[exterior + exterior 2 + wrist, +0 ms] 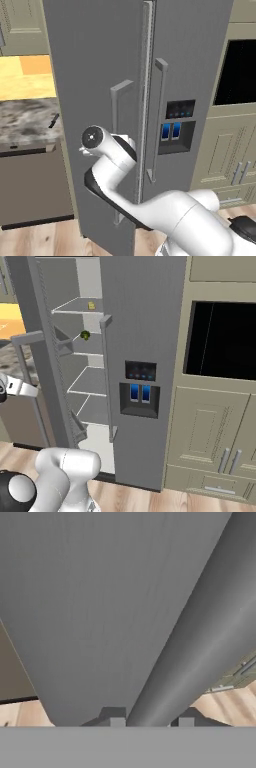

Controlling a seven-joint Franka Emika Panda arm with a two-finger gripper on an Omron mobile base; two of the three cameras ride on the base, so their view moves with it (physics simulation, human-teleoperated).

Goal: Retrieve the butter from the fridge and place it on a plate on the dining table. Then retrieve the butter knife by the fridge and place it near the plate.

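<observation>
1. Currently, the fridge [100, 60] is seen as a tall, flat-faced, dark grey body; its left door [30, 331] is swung open, and the right door [145, 331], carrying a dark dispenser panel [140, 387] with two blue paddles, is closed.
2. The bar handle of the open door [200, 637] is shown in the hand view as a smooth, rounded grey cylinder running diagonally across the flat matte door face.
3. The tool [150, 722] is set around this bar: one small dark fingertip [116, 719] is seen on each side of it, with the jaws spread to the bar's width. Whether the pads actually press on the bar cannot be told.
4. Pale grey flat shelves [90, 381] are exposed inside the open compartment in the right base view.
5. The butter [91, 305], a small yellow block, is seen lying on the upper shelf near its front. A small round olive-green item [85, 335] sits on the shelf below.
6. A grey-brown marbled bench [25, 120] is seen to the left of the fridge, and the butter knife [53, 121], a slim dark sliver, lies on it near the fridge side.
7. Olive-green panelled cabinets [210, 431] and a black rectangular oven window [222, 341] stand to the right of the fridge, above a pale wood-plank floor [150, 501].
</observation>
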